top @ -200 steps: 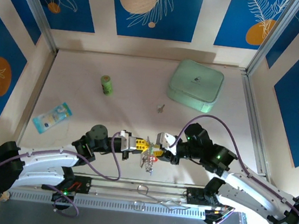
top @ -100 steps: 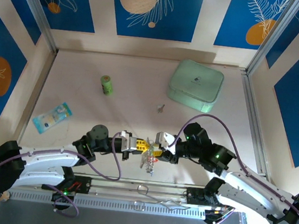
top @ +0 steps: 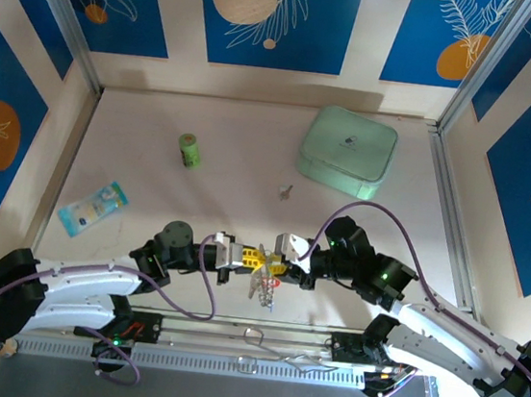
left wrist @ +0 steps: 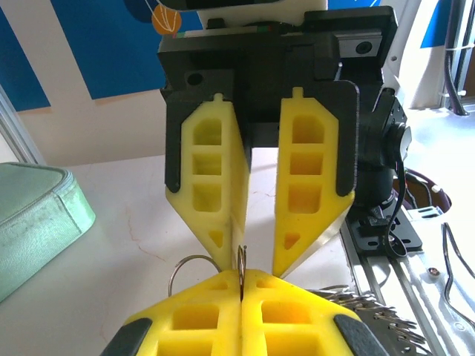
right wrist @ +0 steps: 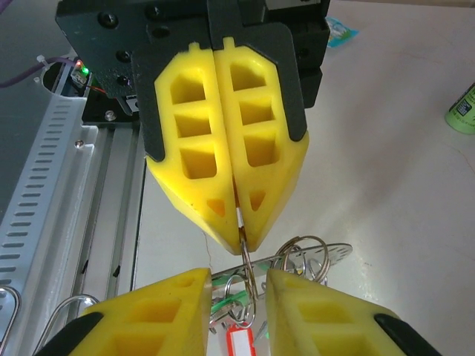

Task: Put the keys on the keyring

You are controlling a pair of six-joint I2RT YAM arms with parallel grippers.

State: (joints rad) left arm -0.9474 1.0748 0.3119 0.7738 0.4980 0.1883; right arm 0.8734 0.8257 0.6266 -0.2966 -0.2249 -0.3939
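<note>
Left gripper (right wrist: 241, 239) is clamped tight on the keyring (right wrist: 246, 264), holding it up over the table's (top: 151, 184) near edge. Right gripper (right wrist: 237, 288) faces it tip to tip, fingers apart and straddling the ring wire. Keys (top: 262, 292) hang just below both. One loose key (top: 286, 192) lies near the box (top: 347, 151).

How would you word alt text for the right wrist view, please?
The left gripper, jaws shut, pinches the keyring, with tagged keys bunched below it. The right gripper, jaws open, flanks the ring over a pale table.
</note>
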